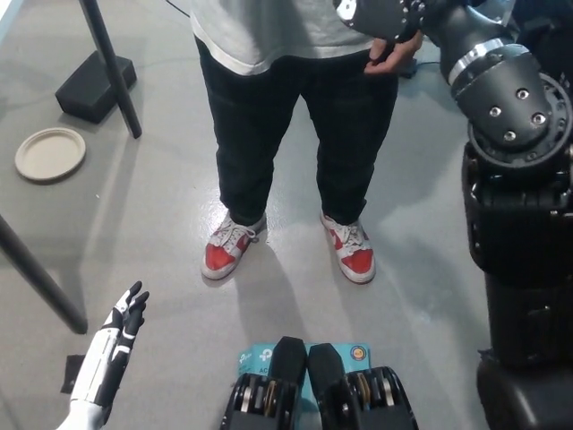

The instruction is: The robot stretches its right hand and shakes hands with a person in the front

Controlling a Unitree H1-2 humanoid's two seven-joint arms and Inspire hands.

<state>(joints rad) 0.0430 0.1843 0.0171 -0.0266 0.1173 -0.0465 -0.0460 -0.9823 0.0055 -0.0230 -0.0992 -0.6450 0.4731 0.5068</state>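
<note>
Reaching far and up at the right, the black right hand (380,22) meets the person's hand (394,55), its grip state unclear; white left hand (125,324) rests open near left.

Grey floor (161,224) bears plate (50,153), black block (95,85).

A person in a grey shirt, black trousers and red-and-white trainers (295,134) stood on the grey floor (152,224) directly before the robot. The robot's black right hand (380,22) reached up at the far right, meeting the person's hand (394,55). A round beige plate (50,153) lay on the floor to the left, with a black rectangular block (94,85) behind it. The white left hand (121,336) hung low at the near left.
</note>
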